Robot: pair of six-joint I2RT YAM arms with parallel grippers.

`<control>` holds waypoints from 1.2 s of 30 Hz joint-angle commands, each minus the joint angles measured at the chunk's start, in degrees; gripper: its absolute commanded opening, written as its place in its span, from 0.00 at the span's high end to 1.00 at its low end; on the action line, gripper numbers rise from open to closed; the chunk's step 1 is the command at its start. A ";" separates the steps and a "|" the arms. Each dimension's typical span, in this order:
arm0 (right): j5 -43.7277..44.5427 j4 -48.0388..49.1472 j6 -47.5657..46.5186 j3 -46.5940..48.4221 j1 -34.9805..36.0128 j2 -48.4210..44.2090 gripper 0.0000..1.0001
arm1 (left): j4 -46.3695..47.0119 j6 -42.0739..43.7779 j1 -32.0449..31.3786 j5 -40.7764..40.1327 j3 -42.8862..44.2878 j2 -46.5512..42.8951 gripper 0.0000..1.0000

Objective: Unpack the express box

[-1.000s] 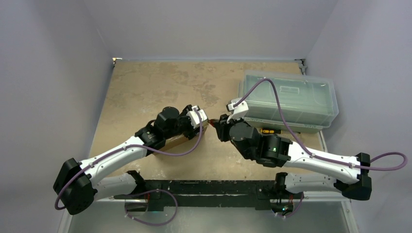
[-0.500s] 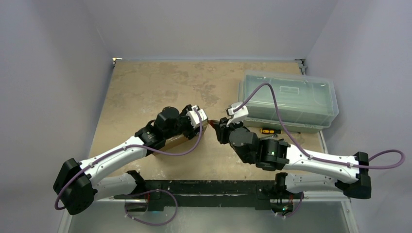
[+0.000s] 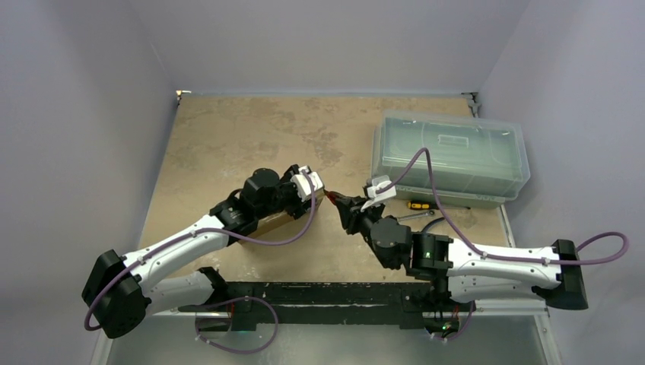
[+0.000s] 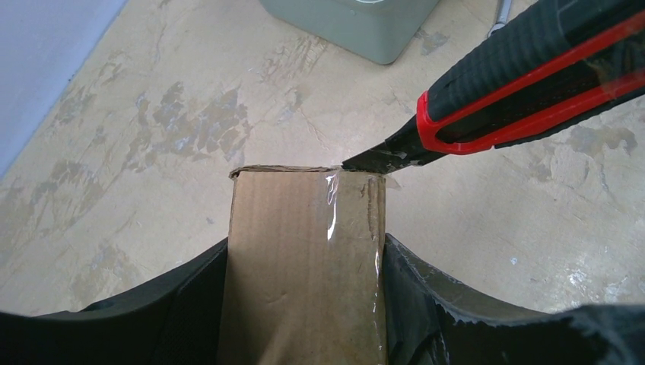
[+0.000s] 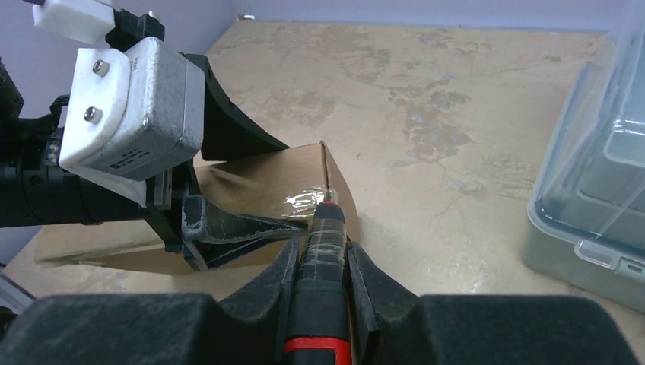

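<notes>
While taped, the express box (image 4: pixel 304 258) seems shut.

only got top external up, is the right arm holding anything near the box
observer: yes, a red and black utility knife; the right gripper is shut around its handle.
operator: blade on the box yet
observer: the blade tip sits at the far top edge of the express box, right beside the clear tape.
operator: left side gripping or just resting
observer: gripping; the left gripper has a finger pressed on each side of the box.
</notes>
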 commanded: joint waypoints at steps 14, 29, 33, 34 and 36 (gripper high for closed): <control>8.43 -8.32 -4.18 17.09 5.95 2.26 1.00 | 3.29 -0.93 0.72 -0.46 0.53 1.44 0.64; 18.34 -24.48 1.97 21.37 5.96 -10.64 1.00 | 1.88 -16.99 1.38 -8.27 12.39 3.29 0.62; 19.28 -28.12 5.86 19.72 5.98 -13.86 1.00 | -5.97 -31.44 5.18 -11.39 23.91 8.69 0.58; 19.20 -28.05 6.12 19.32 5.98 -14.17 1.00 | -7.09 -35.82 7.41 -10.03 25.39 10.34 0.58; 18.53 -27.84 6.26 19.16 5.98 -13.88 1.00 | -8.15 -45.81 13.74 -6.07 26.10 12.86 0.58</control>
